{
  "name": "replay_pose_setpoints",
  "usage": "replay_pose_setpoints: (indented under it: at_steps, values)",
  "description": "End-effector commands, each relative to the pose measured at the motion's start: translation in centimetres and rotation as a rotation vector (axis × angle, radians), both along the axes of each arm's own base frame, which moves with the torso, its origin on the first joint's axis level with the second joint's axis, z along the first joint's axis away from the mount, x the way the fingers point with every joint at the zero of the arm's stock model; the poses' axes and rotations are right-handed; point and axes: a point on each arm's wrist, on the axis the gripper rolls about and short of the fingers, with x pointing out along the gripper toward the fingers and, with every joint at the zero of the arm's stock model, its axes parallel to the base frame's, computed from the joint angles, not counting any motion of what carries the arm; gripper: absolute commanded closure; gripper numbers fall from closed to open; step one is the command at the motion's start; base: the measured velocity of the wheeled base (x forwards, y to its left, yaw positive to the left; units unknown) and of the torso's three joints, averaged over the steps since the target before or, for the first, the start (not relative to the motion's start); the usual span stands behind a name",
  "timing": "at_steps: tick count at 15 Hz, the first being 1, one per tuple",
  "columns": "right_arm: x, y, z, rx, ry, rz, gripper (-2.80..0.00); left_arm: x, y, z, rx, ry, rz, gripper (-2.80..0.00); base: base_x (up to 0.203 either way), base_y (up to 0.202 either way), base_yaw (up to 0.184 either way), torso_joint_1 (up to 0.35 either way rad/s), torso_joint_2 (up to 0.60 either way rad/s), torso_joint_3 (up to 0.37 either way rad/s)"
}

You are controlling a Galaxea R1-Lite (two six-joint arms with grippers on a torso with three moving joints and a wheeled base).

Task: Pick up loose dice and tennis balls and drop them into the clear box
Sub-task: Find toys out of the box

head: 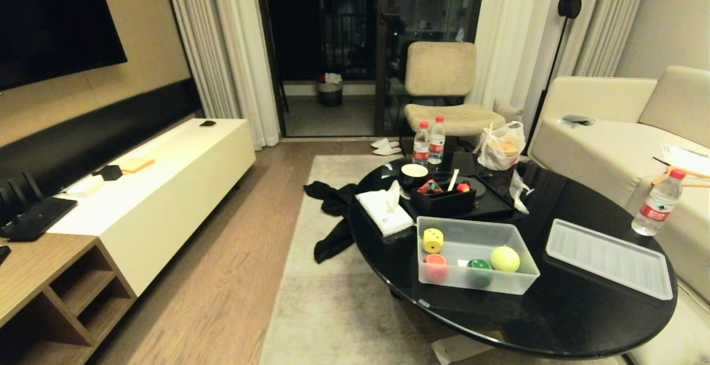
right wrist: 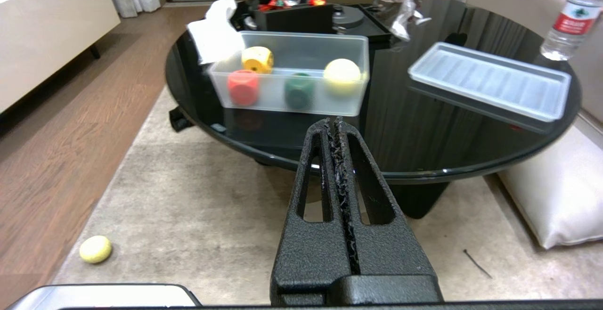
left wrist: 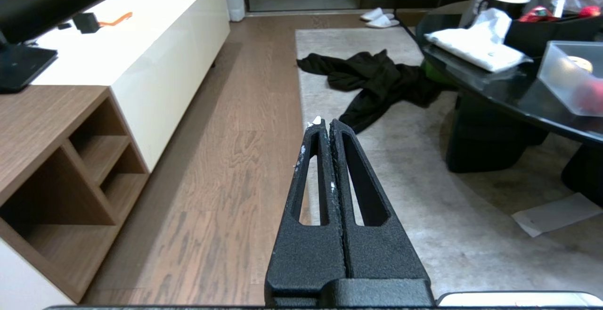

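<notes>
The clear box (head: 476, 284) stands open on the round black table (head: 554, 309), with its ribbed lid (head: 607, 257) lying to the right. Inside are one tennis ball (head: 505, 258) and yellow, red and green spotted cubes. In the right wrist view another tennis ball (right wrist: 95, 248) lies on the rug by the wood floor. The loose dice are out of view. My right gripper (right wrist: 332, 122) is shut and empty, low before the table edge and the box (right wrist: 306, 37). My left gripper (left wrist: 325, 124) is shut and empty, over the rug's edge. Neither arm shows in the head view.
A black organiser box (head: 444, 201), a tissue pack (head: 384, 212), water bottles (head: 428, 143) and a plastic bag (head: 502, 146) crowd the table's far side. A black garment (left wrist: 377, 77) lies on the rug. A white cabinet (head: 177, 187) runs along the left and a sofa (head: 610, 143) along the right.
</notes>
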Motion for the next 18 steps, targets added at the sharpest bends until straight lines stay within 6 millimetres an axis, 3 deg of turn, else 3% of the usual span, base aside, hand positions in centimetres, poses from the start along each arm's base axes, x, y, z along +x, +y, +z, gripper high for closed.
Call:
replay_pose_setpoints:
  at_steps: [1, 18]
  values:
    - [0.01, 0.00, -0.04, 0.000, 0.001, 0.000, 0.00, 0.02, 0.00, -0.03, 0.000, 0.002, 0.000, 0.00, 0.000, 0.098, -0.011, -0.004, 0.01, 0.001]
    - [0.00, 0.00, 0.00, 0.000, 0.000, 0.000, 0.00, 0.02, 0.00, -0.03, 0.001, 0.002, 0.000, 0.00, 0.000, 0.000, 0.000, 0.000, 0.00, 0.000]
